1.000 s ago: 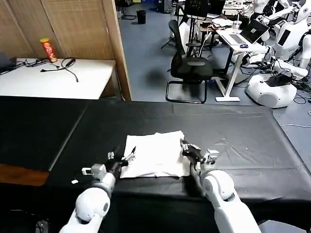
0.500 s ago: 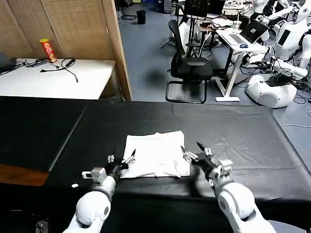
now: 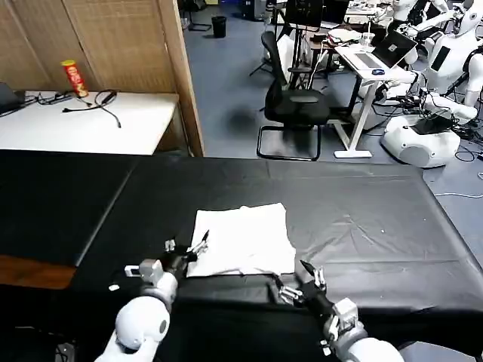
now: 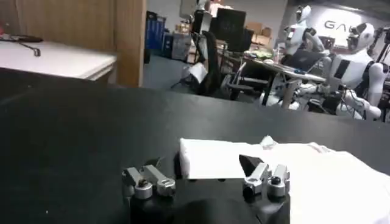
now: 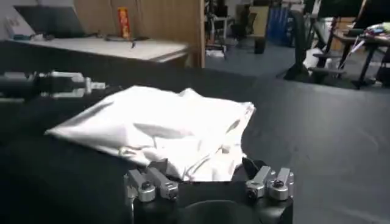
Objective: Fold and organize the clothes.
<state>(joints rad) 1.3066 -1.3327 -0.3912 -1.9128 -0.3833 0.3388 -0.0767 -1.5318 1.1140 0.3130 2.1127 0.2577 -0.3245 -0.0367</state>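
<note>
The black-draped tabletop (image 3: 362, 219) is carrying a single white T-shirt (image 3: 243, 240), which is lying as a compact, roughly square bundle near the front edge, slightly toward the robot's left of centre; judging by that shape, the folding looks nearly or wholly done, with tidying the likely step in hand. The right wrist view is showing its near edge (image 5: 183, 152) bunching in loose wrinkles rather than lying flat, so the next move probably calls for smoothing or squaring that side, or sliding the bundle to a resting place. The left tool (image 3: 189, 250) is hovering just beside the shirt's front left corner, fingers spread and gripping nothing. The right tool (image 3: 300, 282) is sitting near the tabletop's front edge, just off the shirt's front right corner, likewise released and empty. Nothing is lying on the cloth between either tool and the shirt. Well behind, a white side table (image 3: 83, 124) is holding a red-and-yellow can (image 3: 75, 78) and cables, and an office chair (image 3: 296, 105) is standing on the floor beyond.
</note>
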